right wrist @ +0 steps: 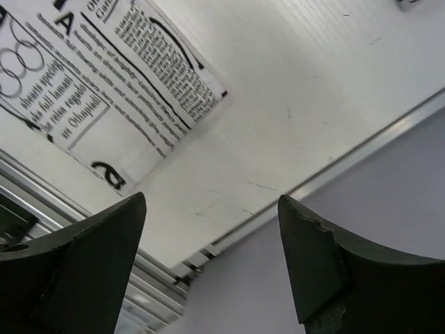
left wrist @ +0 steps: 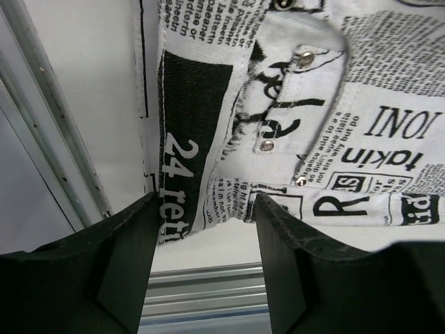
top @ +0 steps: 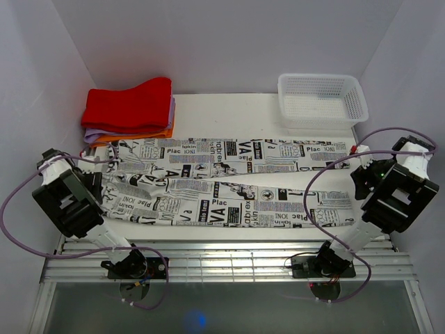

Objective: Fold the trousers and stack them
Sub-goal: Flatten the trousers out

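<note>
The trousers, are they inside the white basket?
No, the trousers lie stretched out on the table, nearer the arms than the basket.

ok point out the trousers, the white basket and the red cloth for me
trousers [top: 229, 202]: top view, middle of the near leg
white basket [top: 323, 122]: top view, its front wall
red cloth [top: 128, 104]: top view, middle of its upper face

The trousers [top: 222, 182] lie stretched left to right across the middle of the table [top: 229, 108], waist end at the left by the left gripper [left wrist: 205, 209], leg ends at the right near the right gripper [right wrist: 212, 209], with a stack of folded cloths [top: 128, 108] just behind their left end and a basket [top: 321, 101] just behind their right end.
</note>
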`<state>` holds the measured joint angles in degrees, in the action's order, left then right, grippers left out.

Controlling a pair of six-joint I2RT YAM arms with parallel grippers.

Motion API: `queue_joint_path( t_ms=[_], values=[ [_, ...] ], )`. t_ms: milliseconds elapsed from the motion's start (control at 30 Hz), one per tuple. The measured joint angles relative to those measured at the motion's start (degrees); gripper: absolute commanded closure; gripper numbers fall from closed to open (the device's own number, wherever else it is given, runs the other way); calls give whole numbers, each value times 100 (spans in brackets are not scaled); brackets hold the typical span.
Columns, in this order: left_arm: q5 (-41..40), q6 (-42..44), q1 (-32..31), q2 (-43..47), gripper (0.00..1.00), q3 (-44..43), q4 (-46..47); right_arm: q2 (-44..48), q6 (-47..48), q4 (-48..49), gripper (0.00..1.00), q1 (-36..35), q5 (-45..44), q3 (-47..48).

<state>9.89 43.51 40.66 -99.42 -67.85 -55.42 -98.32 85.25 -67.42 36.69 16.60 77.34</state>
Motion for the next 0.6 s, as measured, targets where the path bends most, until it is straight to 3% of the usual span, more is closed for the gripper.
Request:
queue_joint_path(
  t_ms=[167,433,600],
  values=[
    [444,4,11,426,35,-15,-39,136,-922,258,25,-109,258,-855],
    [1436,-120,7,629,46,-291,-136,730,-1375,1281,39,-907,24,-2485],
    [1495,-227,-2,570,59,59,105,566,-1488,1615,42,-942,-348,-2457]
  ],
)
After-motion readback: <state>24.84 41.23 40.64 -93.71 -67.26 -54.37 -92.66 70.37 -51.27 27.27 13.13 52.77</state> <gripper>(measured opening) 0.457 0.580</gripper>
